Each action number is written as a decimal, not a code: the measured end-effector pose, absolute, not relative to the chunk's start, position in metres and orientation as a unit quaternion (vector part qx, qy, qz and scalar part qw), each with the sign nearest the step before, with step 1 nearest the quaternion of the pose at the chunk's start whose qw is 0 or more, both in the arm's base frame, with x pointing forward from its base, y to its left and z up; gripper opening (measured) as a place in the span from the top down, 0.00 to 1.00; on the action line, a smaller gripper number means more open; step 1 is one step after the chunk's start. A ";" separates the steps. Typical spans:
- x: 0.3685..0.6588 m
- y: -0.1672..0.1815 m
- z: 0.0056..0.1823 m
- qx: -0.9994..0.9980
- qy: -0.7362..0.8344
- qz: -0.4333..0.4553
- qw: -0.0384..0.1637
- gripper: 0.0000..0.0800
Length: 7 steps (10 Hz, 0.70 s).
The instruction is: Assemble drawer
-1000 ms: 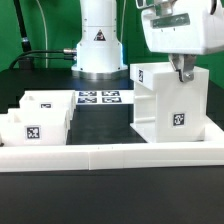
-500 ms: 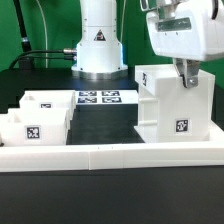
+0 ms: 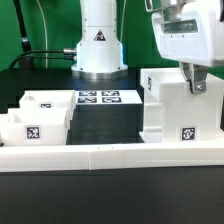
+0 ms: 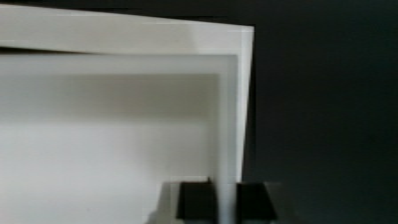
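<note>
The white cube-like drawer housing stands on the exterior view's right, with a tag on its front. My gripper reaches down from above and is shut on the housing's thin top wall. In the wrist view the wall's edge runs straight between my two dark fingertips, with the gripper clamped on it. Two small white trays with tags sit one behind the other on the exterior view's left.
The low white L-shaped border wall runs along the front. The marker board lies flat on the black table to the right of the trays. The robot base stands at the back.
My gripper has carried the housing toward the exterior view's right, and it stands more upright and squarer. The trays have not moved.
</note>
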<state>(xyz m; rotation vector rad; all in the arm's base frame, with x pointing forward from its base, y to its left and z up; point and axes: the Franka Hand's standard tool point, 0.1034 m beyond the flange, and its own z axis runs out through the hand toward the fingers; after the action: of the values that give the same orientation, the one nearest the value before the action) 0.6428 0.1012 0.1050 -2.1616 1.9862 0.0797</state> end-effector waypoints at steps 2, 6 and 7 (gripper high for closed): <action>0.643 0.101 0.105 -0.733 0.672 0.032 0.099 0.95; 0.643 0.103 0.104 -0.736 0.669 0.032 0.099 0.66; 0.643 0.103 0.104 -0.737 0.668 0.032 0.099 0.43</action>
<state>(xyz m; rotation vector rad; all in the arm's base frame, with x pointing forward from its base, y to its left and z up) 0.6428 0.1029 0.1045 -2.1795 1.9768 0.0960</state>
